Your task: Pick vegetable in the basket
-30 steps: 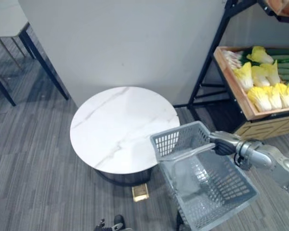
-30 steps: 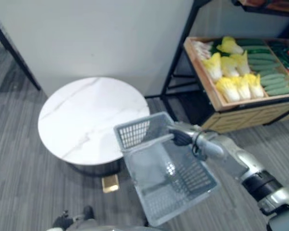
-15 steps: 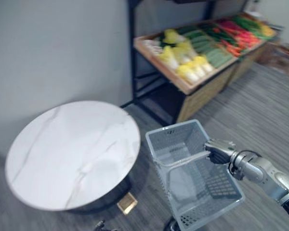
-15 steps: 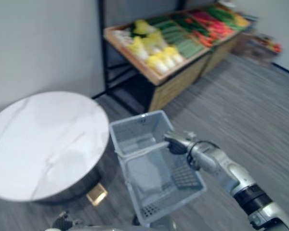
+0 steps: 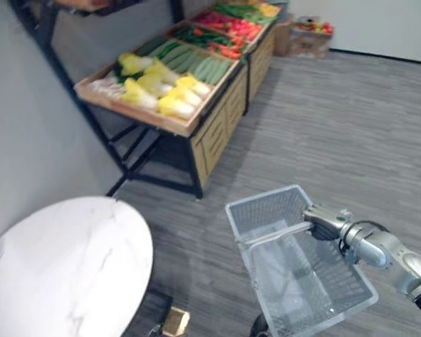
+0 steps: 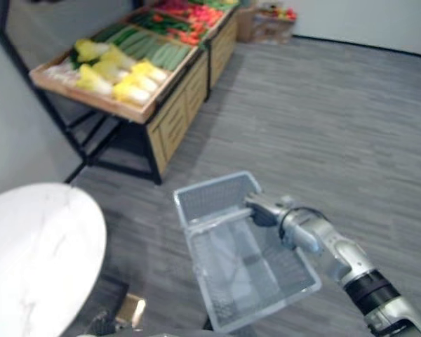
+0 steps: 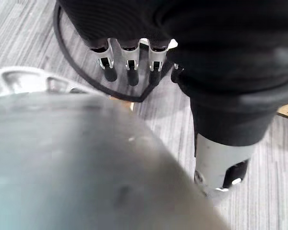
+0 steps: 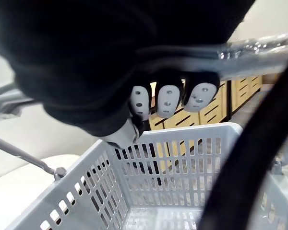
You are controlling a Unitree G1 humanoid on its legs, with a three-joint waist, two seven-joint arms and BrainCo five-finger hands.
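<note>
Right wrist view is showing the right hand (image 8: 86, 62) with its fingers (image 8: 169, 100) curling round the grey handle (image 8: 264, 48) of the basket (image 5: 266, 210). The basket is hanging above the carpeted floor (image 5: 351, 126), near the round white table (image 5: 56, 267). The vegetables (image 5: 158, 88), yellow cabbages with green and red ones behind them, are lying on the wooden stand (image 5: 217, 133), well apart from the basket. The left hand (image 7: 125, 19) is hanging with its fingers straight, side by side.
</note>
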